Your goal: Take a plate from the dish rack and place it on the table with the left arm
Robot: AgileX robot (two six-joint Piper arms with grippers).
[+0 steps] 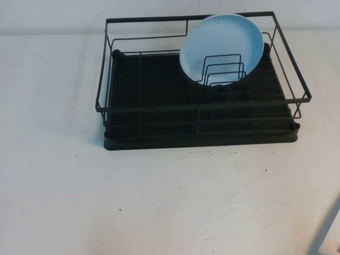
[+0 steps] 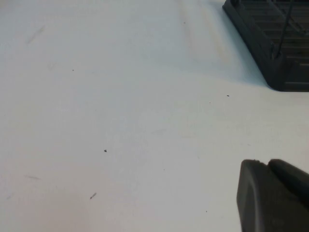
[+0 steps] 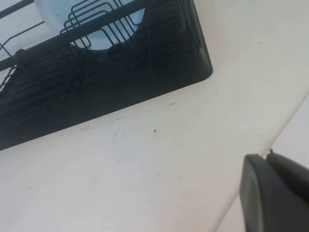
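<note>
- Left gripper (image 2: 273,195): only a dark finger part shows at the frame edge of the left wrist view. It hangs above bare table (image 1: 53,186), with a corner of the dish rack (image 1: 199,87) further off. It is closed and empty. It does not appear in the high view.
- Table: white, with faint specks and scuffs. A row of small dark marks runs along the rack's near edge.
- Dish rack: black wire frame on a ribbed black drip tray, placed toward the far edge of the table, near the centre.
- Plate (image 1: 222,47): light blue and round. It stands tilted in the far right corner of the rack, behind the upright wire dividers (image 1: 223,70), leaning back toward the far top rail.
- Right gripper (image 3: 275,193): only a dark finger part shows in the right wrist view. It hangs over a white object on the table, off the rack's near right corner and apart from it. The gripper is closed and empty.
</note>
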